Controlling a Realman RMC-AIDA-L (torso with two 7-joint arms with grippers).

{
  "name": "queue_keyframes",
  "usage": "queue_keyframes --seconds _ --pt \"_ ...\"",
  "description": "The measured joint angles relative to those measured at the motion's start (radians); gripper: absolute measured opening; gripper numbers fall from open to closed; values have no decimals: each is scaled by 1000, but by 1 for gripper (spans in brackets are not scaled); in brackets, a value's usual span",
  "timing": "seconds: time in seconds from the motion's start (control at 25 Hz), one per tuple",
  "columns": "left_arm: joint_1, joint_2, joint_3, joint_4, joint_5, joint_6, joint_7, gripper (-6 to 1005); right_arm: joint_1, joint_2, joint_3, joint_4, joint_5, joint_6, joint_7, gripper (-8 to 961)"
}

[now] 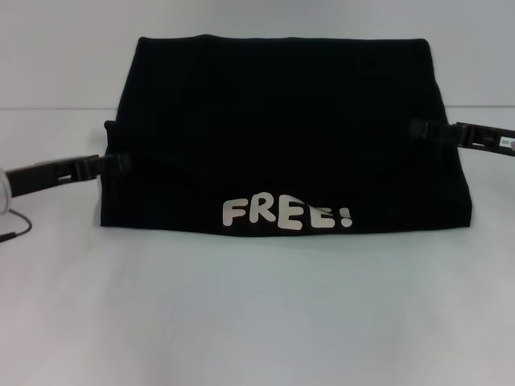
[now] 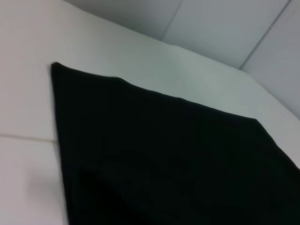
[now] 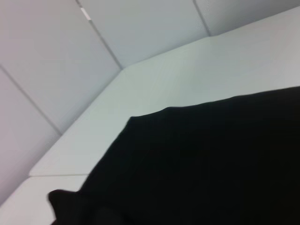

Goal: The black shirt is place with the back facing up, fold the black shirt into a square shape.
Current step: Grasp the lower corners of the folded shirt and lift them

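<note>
Black shirt (image 1: 282, 137): soft matt cloth, white lettering (image 1: 286, 214). Table (image 1: 257, 314): smooth matt white.

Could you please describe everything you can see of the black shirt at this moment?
The black shirt is soft dark fabric, already folded into a wide, roughly rectangular bundle lying flat on the white table. White "FREE!" lettering shows along its near edge, so it is not plain. A diagonal fold crosses its left part. The left claw hovers above its left edge, the right claw above its right edge.
</note>
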Motion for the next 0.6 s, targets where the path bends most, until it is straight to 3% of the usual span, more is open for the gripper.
queue_keyframes --seconds 0.6 --pt "10 -5 23 -40 125 -83 -112 703 -49 4 -8 -2 23 -26 -9 614"
